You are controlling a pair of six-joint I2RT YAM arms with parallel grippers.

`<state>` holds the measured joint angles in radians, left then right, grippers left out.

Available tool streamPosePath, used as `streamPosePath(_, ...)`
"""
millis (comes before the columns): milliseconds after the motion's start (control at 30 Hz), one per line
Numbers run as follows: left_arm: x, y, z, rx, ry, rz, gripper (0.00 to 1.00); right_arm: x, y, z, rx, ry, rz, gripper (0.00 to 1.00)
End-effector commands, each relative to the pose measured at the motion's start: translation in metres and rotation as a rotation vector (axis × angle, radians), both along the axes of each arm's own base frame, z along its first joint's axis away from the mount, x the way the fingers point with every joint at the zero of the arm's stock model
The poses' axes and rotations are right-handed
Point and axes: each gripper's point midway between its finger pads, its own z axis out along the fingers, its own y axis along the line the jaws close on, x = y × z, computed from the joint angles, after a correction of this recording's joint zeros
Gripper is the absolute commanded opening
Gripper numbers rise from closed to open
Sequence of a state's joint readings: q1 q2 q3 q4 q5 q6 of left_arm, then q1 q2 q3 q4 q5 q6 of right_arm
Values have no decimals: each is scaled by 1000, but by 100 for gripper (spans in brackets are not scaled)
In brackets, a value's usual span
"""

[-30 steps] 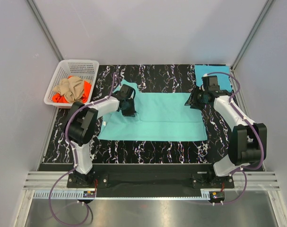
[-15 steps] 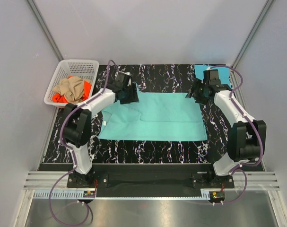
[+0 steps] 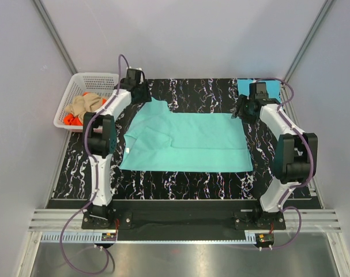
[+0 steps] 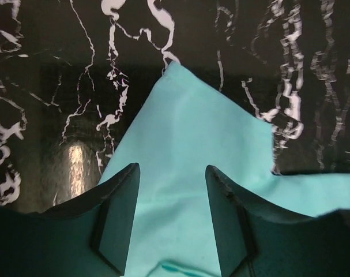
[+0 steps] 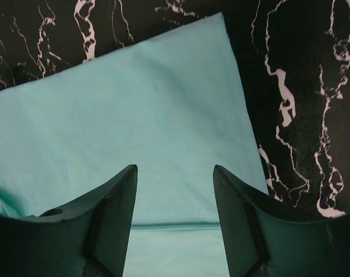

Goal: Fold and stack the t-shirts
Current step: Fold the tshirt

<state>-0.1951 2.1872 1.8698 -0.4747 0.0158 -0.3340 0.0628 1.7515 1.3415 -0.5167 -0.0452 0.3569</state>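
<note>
**Both hands open above the far corners of the mint-teal shirt**

The left arm stretches far forward along the left side of the table (image 3: 192, 89), its upper links nearly straight, and the left hand (image 3: 138, 92) sits near the far-left corner. In the left wrist view the left hand (image 4: 172, 168) has its two fingers (image 4: 117, 219) spread wide with nothing clamped between them. The right arm reaches forward in the same way on the other side, and the right hand (image 3: 243, 111) angles inward toward the cloth. Seen from its wrist, the right hand (image 5: 175, 168) is also spread apart and grips nothing.

The mint-teal t-shirt (image 3: 192, 141) lies spread flat across the middle of the table, with its long side running left to right. Its far-left part rises to a point just beside the left hand. In the left wrist view the mint-teal t-shirt (image 4: 186, 133) fills the space under and ahead of the fingers, its pointed tip beyond them on the black marbled surface. In the right wrist view the mint-teal t-shirt (image 5: 123, 115) shows its far-right corner ahead and right of the fingers; a fold line crosses low between them.

A sky-blue t-shirt (image 3: 243, 86) lies at the far-right corner, partly hidden by the right arm. The white basket (image 3: 94, 75), off the table's far-left corner, holds a tan t-shirt (image 3: 87, 104) on an orange t-shirt (image 3: 71, 120).
</note>
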Motion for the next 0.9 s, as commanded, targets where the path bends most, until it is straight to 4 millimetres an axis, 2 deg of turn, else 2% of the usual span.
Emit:
streamPosePath(0, 22, 3, -19, 11, 18, -35, 54, 28, -12, 12, -24, -66, 25, 62)
streamPosePath(100, 29, 8, -34, 18, 51, -18, 53, 32, -16, 5, -14, -47, 67, 62)
streamPosePath(167, 36, 11, -35, 19, 31, -12, 54, 35, -22, 2, -38, -46, 58, 62)
streamPosePath(200, 40, 13, -39, 24, 27, -8, 55, 36, -23, -8, -43, -20, 53, 62)
streamPosePath(233, 43, 16, -40, 27, 22, 1, 56, 41, -24, -7, -48, -22, 52, 62)
streamPosePath(267, 49, 17, -34, 26, 3, 2, 58, 43, -24, -10, -50, -13, 60, 62)
streamPosePath(300, 51, 19, -42, 25, 14, 4, 59, 46, -40, -18, -61, 19, 23, 62)
streamPosePath(333, 52, 19, -43, 22, 19, 4, 59, 48, -43, -22, -69, 34, 11, 61)
streamPosePath(367, 55, 19, -46, 18, 18, -3, 58, 48, -45, -32, -75, 59, 1, 61)
streamPosePath(633, 53, 1, -57, -64, 30, -83, 53, 77, -46, -48, -49, 19, 37, 59)
streamPosePath(733, 54, -1, -59, -72, 31, -96, 52, 82, -44, -62, -32, 30, 71, 58)
streamPosePath(767, 55, -3, -60, -76, 31, -104, 52, 81, -44, -73, -25, 53, 78, 58)
streamPosePath(800, 55, -6, -60, -91, 32, -116, 52, 84, -43, -74, -13, 52, 86, 58)
streamPosePath(867, 56, -8, -60, -95, 27, -124, 48, 83, -46, -86, -5, 81, 82, 56)
